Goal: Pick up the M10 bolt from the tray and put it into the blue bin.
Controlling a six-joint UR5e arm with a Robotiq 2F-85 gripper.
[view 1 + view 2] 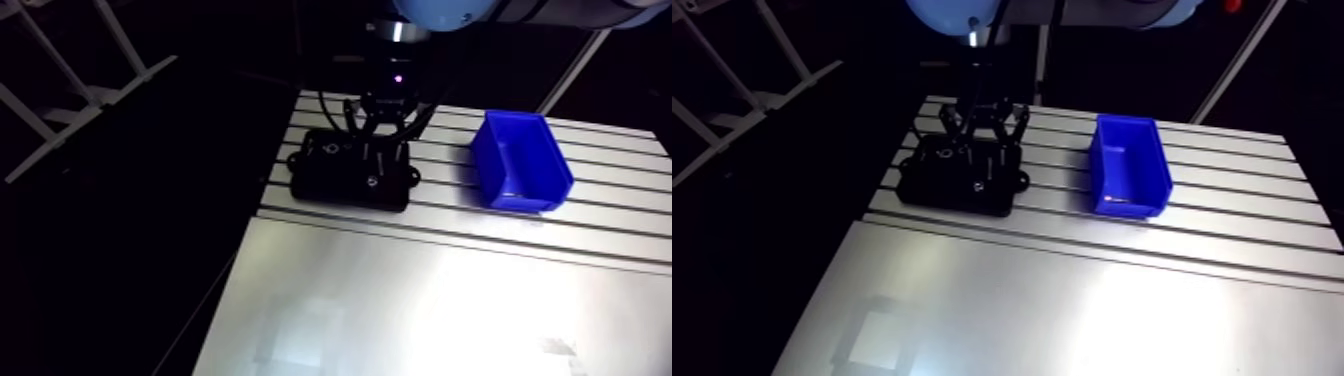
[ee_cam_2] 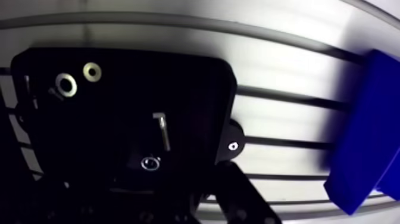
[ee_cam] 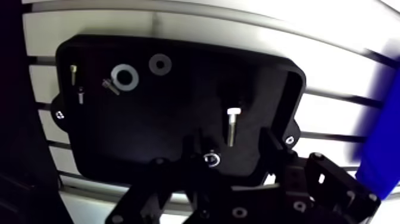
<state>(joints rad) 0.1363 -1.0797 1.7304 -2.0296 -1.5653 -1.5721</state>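
A black tray (image 1: 340, 178) lies on the slotted table, and a blue bin (image 1: 520, 160) stands to its right, open side up. In the wrist view a silver bolt (image 3: 232, 126), the largest one in the tray, lies flat on the tray floor. My gripper (image 3: 232, 154) hangs just above the tray with its two dark fingers (image 3: 271, 149) apart, open. The bolt lies between them and slightly ahead, with nothing touching it. A small ring-shaped part (image 3: 211, 159) sits close beside the bolt's tip.
At the tray's far side lie a large washer (image 3: 125, 76), a smaller washer (image 3: 159, 62) and a few small screws (image 3: 73, 74). The blue bin's wall (image 2: 363, 149) shows beside the tray. A smooth metal sheet (image 1: 430, 310) covers the table's near half.
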